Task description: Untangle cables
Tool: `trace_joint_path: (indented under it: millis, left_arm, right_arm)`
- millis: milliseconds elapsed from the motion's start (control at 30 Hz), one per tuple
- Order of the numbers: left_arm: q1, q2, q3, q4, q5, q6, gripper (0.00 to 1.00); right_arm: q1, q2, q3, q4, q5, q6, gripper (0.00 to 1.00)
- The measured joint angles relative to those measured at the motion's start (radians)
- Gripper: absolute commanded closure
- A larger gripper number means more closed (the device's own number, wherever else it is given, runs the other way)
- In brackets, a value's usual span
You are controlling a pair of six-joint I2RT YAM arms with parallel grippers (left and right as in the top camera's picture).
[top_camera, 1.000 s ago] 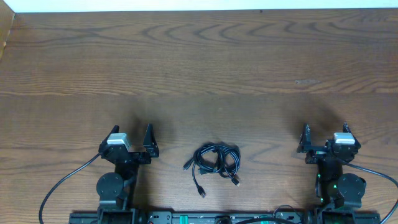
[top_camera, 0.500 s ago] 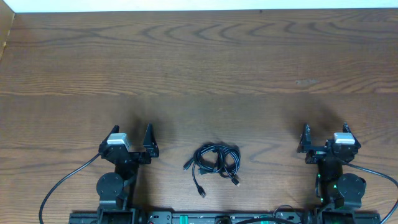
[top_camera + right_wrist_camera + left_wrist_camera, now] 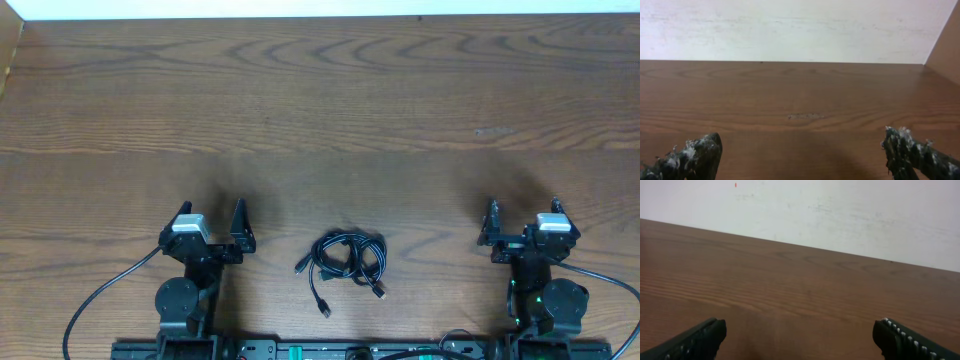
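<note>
The cables (image 3: 345, 260) are thin black cords bunched in overlapping loops near the table's front edge, midway between the arms, with plug ends sticking out to the left and bottom. My left gripper (image 3: 212, 216) is open and empty, well to the left of the bunch. My right gripper (image 3: 522, 211) is open and empty, far to its right. In the left wrist view the left gripper's fingertips (image 3: 800, 335) are spread wide over bare wood. In the right wrist view the right gripper's fingertips (image 3: 802, 150) are spread wide too. The cables do not show in either wrist view.
The wooden table (image 3: 320, 120) stretches far back to a white wall (image 3: 815, 210). A wooden side panel (image 3: 947, 45) rises at the right edge. Thick black robot cables (image 3: 95, 295) trail from the arm bases at the front.
</note>
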Motion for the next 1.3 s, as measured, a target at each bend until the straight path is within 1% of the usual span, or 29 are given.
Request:
trace_joint_path:
  millis: [767, 933, 1133, 1300]
  left_arm:
    - [0.000, 0.000, 0.001, -0.002, 0.000, 0.018, 0.02]
    - [0.000, 0.005, 0.021, -0.036, 0.000, 0.023, 0.02]
    - [0.000, 0.068, 0.034, -0.061, 0.000, 0.025, 0.02]
    - [0.000, 0.166, 0.055, -0.082, -0.005, 0.025, 0.02]
  right_arm:
    - [0.000, 0.000, 0.000, 0.000, 0.000, 0.000, 0.01]
    - [0.000, 0.000, 0.000, 0.000, 0.000, 0.000, 0.01]
    - [0.000, 0.000, 0.000, 0.000, 0.000, 0.000, 0.01]
    - [0.000, 0.000, 0.000, 0.000, 0.000, 0.000, 0.01]
